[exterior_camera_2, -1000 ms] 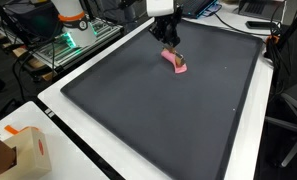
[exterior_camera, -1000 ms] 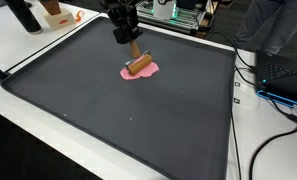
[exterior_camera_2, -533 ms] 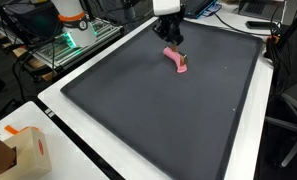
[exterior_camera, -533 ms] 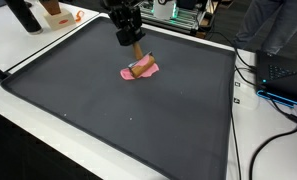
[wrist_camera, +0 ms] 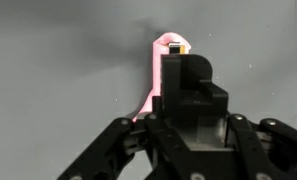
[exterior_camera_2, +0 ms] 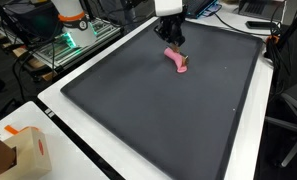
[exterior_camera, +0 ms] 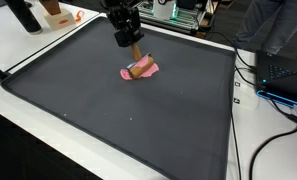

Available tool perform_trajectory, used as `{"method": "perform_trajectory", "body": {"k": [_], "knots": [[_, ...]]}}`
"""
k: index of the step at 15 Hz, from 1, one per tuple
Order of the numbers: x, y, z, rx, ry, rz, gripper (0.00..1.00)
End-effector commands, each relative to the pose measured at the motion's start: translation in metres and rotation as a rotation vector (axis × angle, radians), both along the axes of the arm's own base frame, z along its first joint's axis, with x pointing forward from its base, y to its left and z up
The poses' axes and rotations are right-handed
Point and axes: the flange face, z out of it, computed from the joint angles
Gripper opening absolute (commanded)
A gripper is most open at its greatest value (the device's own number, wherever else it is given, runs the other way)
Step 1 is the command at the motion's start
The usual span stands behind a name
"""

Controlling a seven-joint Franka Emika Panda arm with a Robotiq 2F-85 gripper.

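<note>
A pink cloth-like piece [exterior_camera: 129, 73] lies on the far part of a large black mat [exterior_camera: 138, 125]. It also shows in the other exterior view [exterior_camera_2: 175, 63] and in the wrist view [wrist_camera: 158, 60]. My gripper [exterior_camera: 130, 42] hangs right above it and is shut on a tool with a brown wooden end [exterior_camera: 141, 67]. The tool's lower end rests on the pink piece. In the wrist view the dark block is part of my gripper [wrist_camera: 186, 105], with only a small metal and brown tip of the tool showing beyond it. The gripper [exterior_camera_2: 174, 40] hides part of the pink piece.
The mat [exterior_camera_2: 158, 110] covers most of a white table. A black bottle [exterior_camera: 26, 15] and an orange item [exterior_camera: 60, 17] stand beyond one corner. A cardboard box [exterior_camera_2: 23, 150] sits near the same corner. Cables [exterior_camera: 278, 130] and a laptop [exterior_camera: 288, 75] lie past the mat's edge.
The gripper has shifted slightly and the pink piece now partly covers the tool, so less of its brown end shows. The pink piece has barely moved.
</note>
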Motion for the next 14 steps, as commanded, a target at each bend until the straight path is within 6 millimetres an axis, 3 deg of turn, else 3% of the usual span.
{"method": "perform_trajectory", "body": {"k": [1,5,14], "knots": [[-0.001,-0.027,0.001,-0.034,-0.004,-0.035,0.23],[-0.002,-0.047,0.003,-0.055,-0.002,-0.051,0.23],[-0.008,-0.069,0.006,-0.142,0.023,-0.051,0.23]]}}
